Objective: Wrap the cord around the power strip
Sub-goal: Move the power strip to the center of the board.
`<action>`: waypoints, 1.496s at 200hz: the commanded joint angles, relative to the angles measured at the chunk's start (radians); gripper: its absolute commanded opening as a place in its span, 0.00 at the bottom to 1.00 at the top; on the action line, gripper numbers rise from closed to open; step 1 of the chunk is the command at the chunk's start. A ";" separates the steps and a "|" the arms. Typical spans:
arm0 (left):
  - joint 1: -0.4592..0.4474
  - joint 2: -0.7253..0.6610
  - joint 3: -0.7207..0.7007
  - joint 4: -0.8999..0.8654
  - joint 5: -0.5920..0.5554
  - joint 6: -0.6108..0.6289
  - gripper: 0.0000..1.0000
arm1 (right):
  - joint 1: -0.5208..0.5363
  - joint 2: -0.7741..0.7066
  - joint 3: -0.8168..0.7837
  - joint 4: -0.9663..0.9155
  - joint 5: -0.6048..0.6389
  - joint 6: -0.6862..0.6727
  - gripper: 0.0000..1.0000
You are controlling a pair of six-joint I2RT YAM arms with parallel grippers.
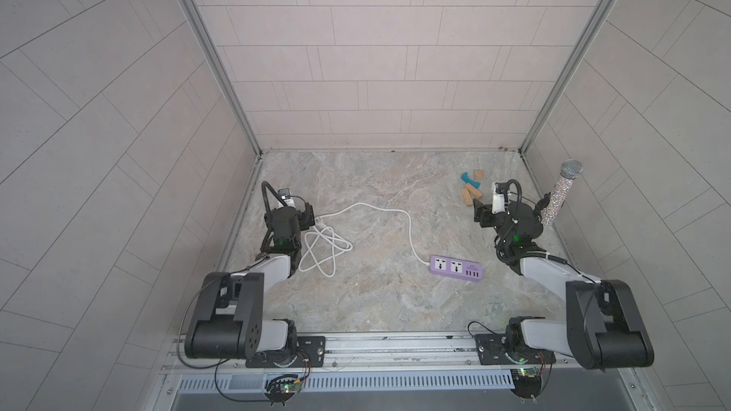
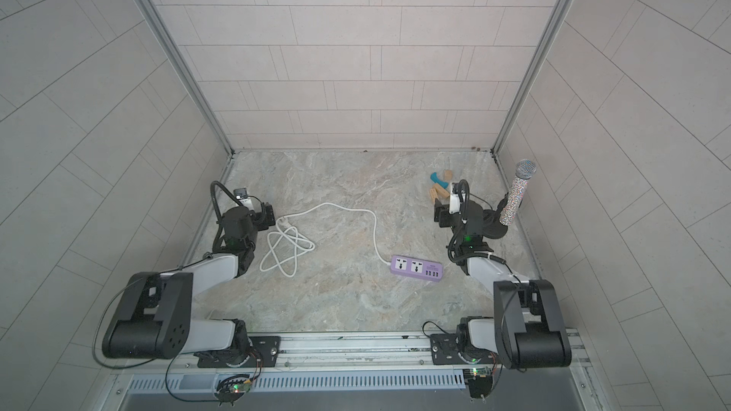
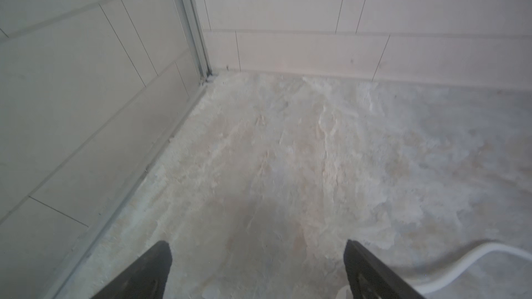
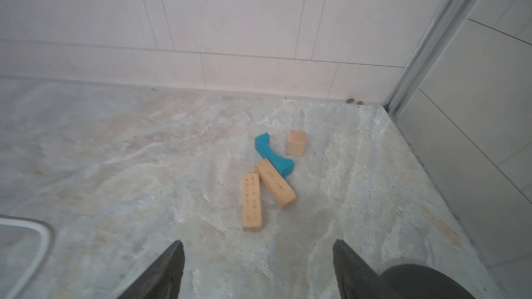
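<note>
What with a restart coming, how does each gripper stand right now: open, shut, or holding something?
Left gripper: open, holding nothing.
Right gripper: open, holding nothing.

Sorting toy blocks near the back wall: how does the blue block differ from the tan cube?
The blue block is teal; the tan cube pale wood. The blue block is longer, one side scooped in; the tan cube is compact, flat-faced. The blue block lies beside a long tan block; the tan cube sits apart. Both rest on the table.
</note>
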 commanded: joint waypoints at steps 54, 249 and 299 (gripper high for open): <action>-0.051 -0.178 0.258 -0.463 0.303 -0.062 0.99 | 0.185 -0.061 0.498 -1.443 -0.147 -0.759 0.61; -0.181 -0.309 0.255 -0.629 0.400 0.111 0.99 | 0.339 0.092 0.210 -1.135 -0.006 -0.754 0.84; -0.181 -0.303 0.254 -0.631 0.399 0.130 0.99 | 0.339 0.137 0.204 -1.125 -0.081 -0.750 0.81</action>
